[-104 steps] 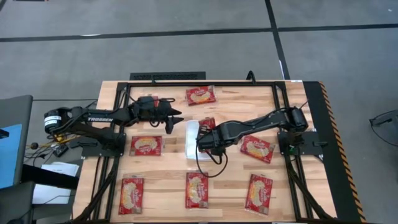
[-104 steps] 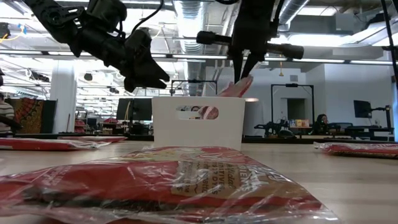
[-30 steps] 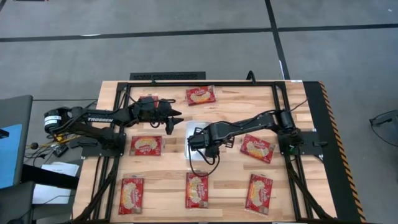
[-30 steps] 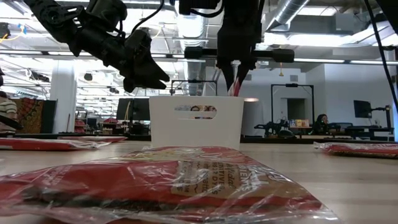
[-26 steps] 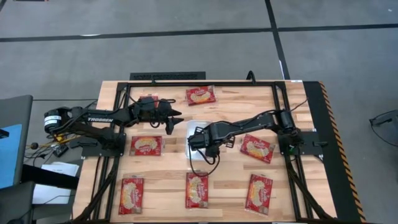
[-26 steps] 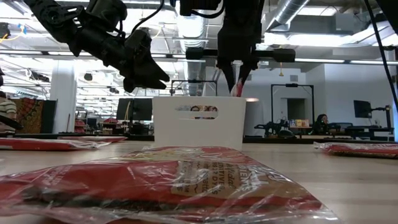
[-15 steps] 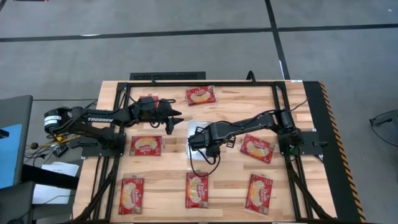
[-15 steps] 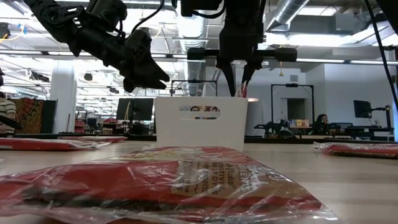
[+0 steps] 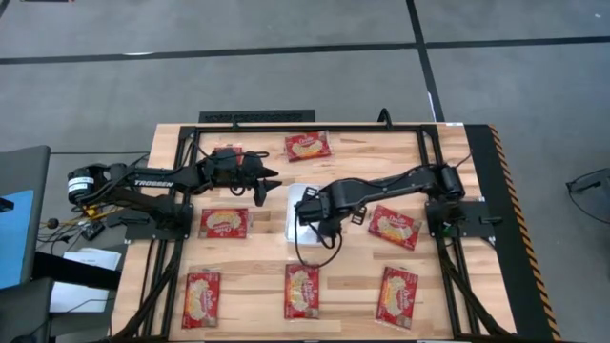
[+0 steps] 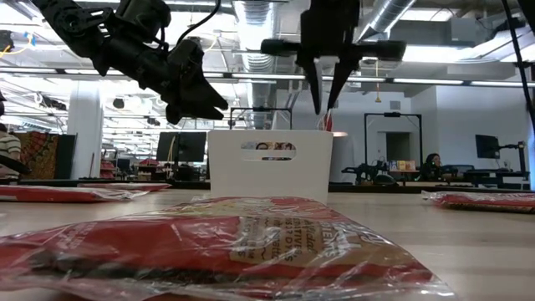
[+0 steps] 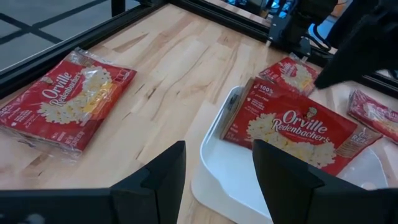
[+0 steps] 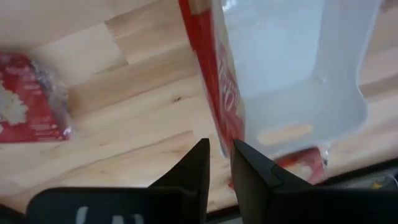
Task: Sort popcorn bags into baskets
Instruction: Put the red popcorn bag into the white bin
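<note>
The wooden table [image 9: 343,272] is seen from above with the white basket [image 9: 294,211] near its middle, and everything else is placed from that basket. Seven red popcorn bags are spread flat on the wood around it: one beyond its far end [image 9: 307,146], one at the far left partly under the left arm, one off its left side [image 9: 223,223], one off its right side [image 9: 395,226], and three in a row along the near edge — near left [image 9: 201,298], straight in front [image 9: 302,290] and near right [image 9: 396,294]. The left gripper [image 9: 271,179] is held in the air just off the basket's far left corner, its fingers [image 11: 155,177] spread apart with nothing between them. The right gripper [image 10: 325,107] is poised directly over the basket, its two fingers [image 10: 315,88] parted and pointing down. One bag [image 12: 214,99] stands on edge against the basket's right wall, and in the low view its top corner [image 10: 325,124] is seen poking just above the rim, below the fingertips and no longer pinched — a clear gap shows between each finger and the packet. From the left wrist the same bag [image 11: 292,134] is shown leaning tilted inside the basket [image 11: 217,177], its printed face turned toward the left arm.
</note>
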`<state>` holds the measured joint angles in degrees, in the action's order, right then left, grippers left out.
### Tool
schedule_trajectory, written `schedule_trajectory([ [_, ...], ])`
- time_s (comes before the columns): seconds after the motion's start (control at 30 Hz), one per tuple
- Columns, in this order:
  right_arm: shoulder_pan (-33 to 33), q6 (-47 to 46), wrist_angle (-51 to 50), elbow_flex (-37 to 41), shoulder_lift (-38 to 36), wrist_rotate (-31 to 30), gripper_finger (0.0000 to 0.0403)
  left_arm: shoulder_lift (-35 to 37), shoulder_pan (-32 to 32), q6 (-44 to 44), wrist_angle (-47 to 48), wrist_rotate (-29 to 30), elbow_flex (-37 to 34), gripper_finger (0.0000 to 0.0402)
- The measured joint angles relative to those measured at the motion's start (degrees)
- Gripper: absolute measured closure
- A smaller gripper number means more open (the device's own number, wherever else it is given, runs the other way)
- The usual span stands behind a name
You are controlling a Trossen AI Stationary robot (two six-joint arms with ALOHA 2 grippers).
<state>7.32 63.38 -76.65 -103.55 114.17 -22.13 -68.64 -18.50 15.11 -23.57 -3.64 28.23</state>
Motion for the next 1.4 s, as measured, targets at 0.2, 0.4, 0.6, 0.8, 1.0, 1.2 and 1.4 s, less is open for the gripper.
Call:
schedule_trajectory([
  [0.2,-7.16,-9.10,4.23,0.04,-6.45,4.82,0.0317,0.00,0.00,0.20,0.06,0.00,0.00,0.0228],
  [0.4,-26.90,-32.77,16.20,-0.01,-10.24,29.62,0.0317,0.02,0.00,-0.97,0.13,0.83,0.00,0.0228],
  [0.6,-42.98,-45.77,19.97,0.02,-5.27,32.51,0.0314,0.00,-0.02,-2.01,2.13,1.47,0.00,0.0228],
  [0.8,-50.41,-49.92,21.41,0.07,3.46,47.38,0.0293,0.00,0.00,-2.36,8.13,5.36,-0.02,0.0228],
  [1.0,-52.50,-53.35,24.36,0.00,9.79,49.74,0.0268,0.00,-0.02,-2.36,10.90,9.96,-0.02,0.0228],
  [1.2,-52.86,-53.40,23.68,0.02,14.69,47.51,0.0238,0.00,-0.02,-2.45,10.91,10.12,-0.02,0.0228],
  [1.4,-51.84,-52.98,23.66,0.02,18.01,46.10,0.0229,0.00,-0.02,-2.45,10.84,10.38,-0.02,0.0228],
])
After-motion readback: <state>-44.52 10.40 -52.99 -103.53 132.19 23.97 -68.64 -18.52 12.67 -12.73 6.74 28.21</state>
